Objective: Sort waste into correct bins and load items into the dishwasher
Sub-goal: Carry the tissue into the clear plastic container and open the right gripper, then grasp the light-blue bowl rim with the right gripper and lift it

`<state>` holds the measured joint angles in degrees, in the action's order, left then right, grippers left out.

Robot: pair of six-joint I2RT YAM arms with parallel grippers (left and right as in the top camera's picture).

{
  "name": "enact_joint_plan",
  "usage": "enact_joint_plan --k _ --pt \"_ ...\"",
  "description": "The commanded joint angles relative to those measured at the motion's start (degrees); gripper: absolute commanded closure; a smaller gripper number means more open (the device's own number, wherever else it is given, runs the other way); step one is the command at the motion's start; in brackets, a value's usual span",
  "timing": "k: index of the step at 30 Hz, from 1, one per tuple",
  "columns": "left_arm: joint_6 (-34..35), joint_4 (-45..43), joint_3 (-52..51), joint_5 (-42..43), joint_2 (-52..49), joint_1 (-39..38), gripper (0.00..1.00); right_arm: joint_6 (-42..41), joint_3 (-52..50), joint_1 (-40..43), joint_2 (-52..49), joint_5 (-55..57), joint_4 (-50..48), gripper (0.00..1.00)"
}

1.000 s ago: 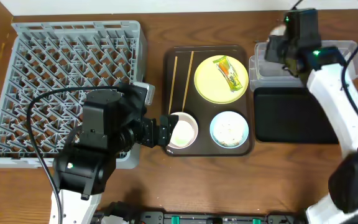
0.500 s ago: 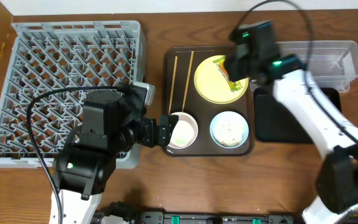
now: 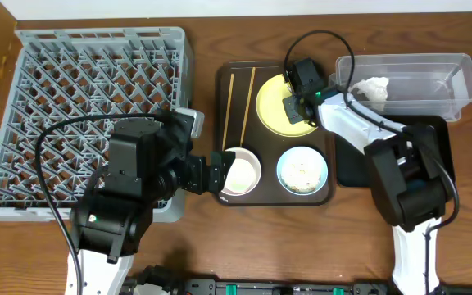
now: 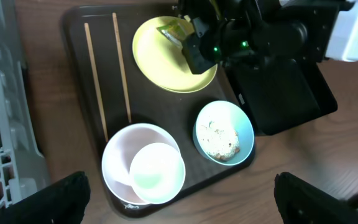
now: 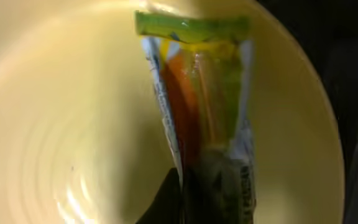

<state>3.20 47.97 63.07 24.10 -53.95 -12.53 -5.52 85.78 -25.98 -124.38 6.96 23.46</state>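
The green-and-yellow wrapper [image 5: 197, 81] lies on the yellow plate [image 3: 273, 111], and its top end also shows in the left wrist view [image 4: 176, 31]. My right gripper [image 3: 296, 97] is down on the plate, its fingers [image 5: 185, 205] closed together on the wrapper's lower end. The tissue [image 3: 373, 86] lies in the clear tub [image 3: 433, 78]. My left gripper [image 3: 217, 172] is wide open beside the white bowl [image 4: 126, 149], which holds the white cup [image 4: 157, 174]. The blue bowl [image 4: 244, 127] holds rice scraps [image 4: 219, 140]. The chopsticks [image 3: 229, 106] lie left of the plate.
The dishes sit on a dark brown serving tray [image 3: 221, 131]. The grey dish rack [image 3: 88, 98] stands at the left, partly under my left arm. The black tray [image 3: 351, 156] lies in front of the tub, partly hidden by my right arm.
My right arm has swung left from the clear tub to the yellow plate and come down on the wrapper. The tissue now shows in the tub. The left arm has not moved.
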Motion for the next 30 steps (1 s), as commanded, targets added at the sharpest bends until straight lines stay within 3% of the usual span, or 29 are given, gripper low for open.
enact_joint_plan --k 1,6,12,13,14,16,18,21,23,25,28,30 --pt "0.5 0.0 1.3 0.9 0.0 0.0 0.05 -3.8 -0.3 0.5 6.6 -4.5 1.2 0.99" --pt "0.5 0.0 1.3 0.9 0.0 0.0 0.05 -19.1 -0.3 6.3 17.9 -3.0 5.3 0.99" --pt "0.5 0.0 1.3 0.9 0.0 0.0 0.05 -41.6 -0.3 17.2 16.6 -2.9 10.8 0.99" --pt "0.5 0.0 1.3 0.9 0.0 0.0 0.05 -43.8 -0.3 18.6 15.8 -3.3 10.5 0.66" --pt "0.5 0.0 1.3 0.9 0.0 0.0 0.04 -43.8 -0.3 19.1 15.8 -4.7 10.1 0.49" --pt "0.5 0.0 1.3 0.9 0.0 0.0 0.05 -38.9 -0.3 19.6 16.1 -9.2 8.5 0.32" --pt "0.5 0.0 1.3 0.9 0.0 0.0 0.05 -34.0 -0.3 19.7 17.4 -12.8 7.7 0.25" --pt "0.5 0.0 1.3 0.9 0.0 0.0 0.04 -27.3 -0.3 18.4 21.5 -15.4 9.9 0.25" --pt "0.5 0.0 1.3 0.9 0.0 0.0 0.05 -14.9 -0.3 14.4 26.1 -21.9 15.1 0.37" --pt "0.5 0.0 1.3 0.9 0.0 0.0 0.05 -12.0 -0.3 10.4 27.8 -24.0 22.1 0.44" --pt "0.5 0.0 1.3 0.9 0.0 0.0 0.05 -8.9 -1.2 0.7 27.5 -23.6 34.2 0.63" --pt "0.5 0.0 1.3 0.9 0.0 0.0 0.05 -8.5 -2.8 -4.2 26.8 -22.3 35.3 0.63"
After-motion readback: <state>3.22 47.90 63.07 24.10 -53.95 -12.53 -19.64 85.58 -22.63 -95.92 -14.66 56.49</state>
